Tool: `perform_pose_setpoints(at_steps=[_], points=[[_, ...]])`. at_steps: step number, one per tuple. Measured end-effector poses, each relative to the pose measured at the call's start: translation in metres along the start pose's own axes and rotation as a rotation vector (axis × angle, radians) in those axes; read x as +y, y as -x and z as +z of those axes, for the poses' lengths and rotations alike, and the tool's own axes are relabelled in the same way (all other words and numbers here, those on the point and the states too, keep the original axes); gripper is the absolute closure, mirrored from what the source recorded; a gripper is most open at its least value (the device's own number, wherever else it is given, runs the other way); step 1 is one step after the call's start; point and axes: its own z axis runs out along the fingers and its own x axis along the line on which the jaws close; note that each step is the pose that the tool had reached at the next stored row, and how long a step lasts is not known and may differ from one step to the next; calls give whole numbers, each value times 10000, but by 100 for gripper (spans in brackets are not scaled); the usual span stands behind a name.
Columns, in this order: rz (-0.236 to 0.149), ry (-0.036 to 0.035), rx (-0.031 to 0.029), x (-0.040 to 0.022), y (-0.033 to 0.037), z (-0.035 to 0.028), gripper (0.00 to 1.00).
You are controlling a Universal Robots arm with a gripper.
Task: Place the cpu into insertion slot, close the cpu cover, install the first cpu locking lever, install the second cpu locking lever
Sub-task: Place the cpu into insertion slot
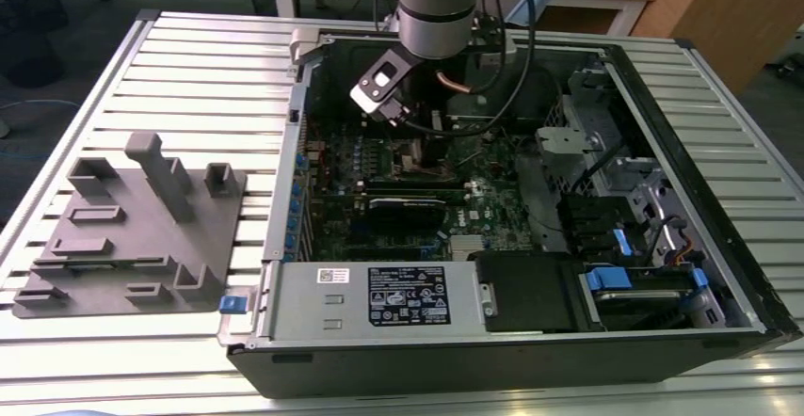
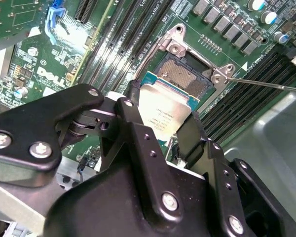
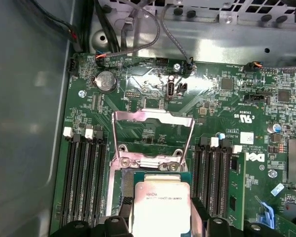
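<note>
Slatted aluminium table (image 1: 188,68) carried all that you had to work around: one open computer case (image 1: 503,364) and, at nine o'clock from it in the exterior view, one grey fixture plate (image 1: 138,237) with upright blocks. Inside the case, one grey power supply (image 1: 314,303) sat at six o'clock and one long black card (image 1: 405,211) lay across the middle.

Closest to your work stood the cpu cover (image 3: 153,117), one silver frame hinged open just beyond the insertion slot (image 2: 185,76). Two banks of long black memory slots (image 3: 84,173) flanked that slot, one on each side. One coin cell (image 3: 106,80) lay farther out on the green motherboard (image 3: 222,103). One thin silver locking lever (image 2: 266,85) ran out from a corner bracket of the slot. Black cables (image 1: 529,11) hung beside the arm.

Your arm (image 1: 438,2) stood nearly upright at twelve o'clock of the case, its gripper (image 2: 158,123) pointed down at the board. Its two black fingers (image 2: 138,128) clamped the one cpu (image 2: 163,111) by opposite edges, silver top up. The cpu hung at the slot's near edge, not seated, and the slot's dark pin field lay bare beyond it. Whether the chip touched the slot, you could not tell.
</note>
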Motion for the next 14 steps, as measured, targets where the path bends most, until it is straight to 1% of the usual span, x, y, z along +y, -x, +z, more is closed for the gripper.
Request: perform_pose_setpoints(at_steps=[4,7,14], points=[[1,-1,-2,-10,-23,19,46],[12,-1,-17,-13,-43,39,46],[362,-1,-52,-19,-51,92,46]])
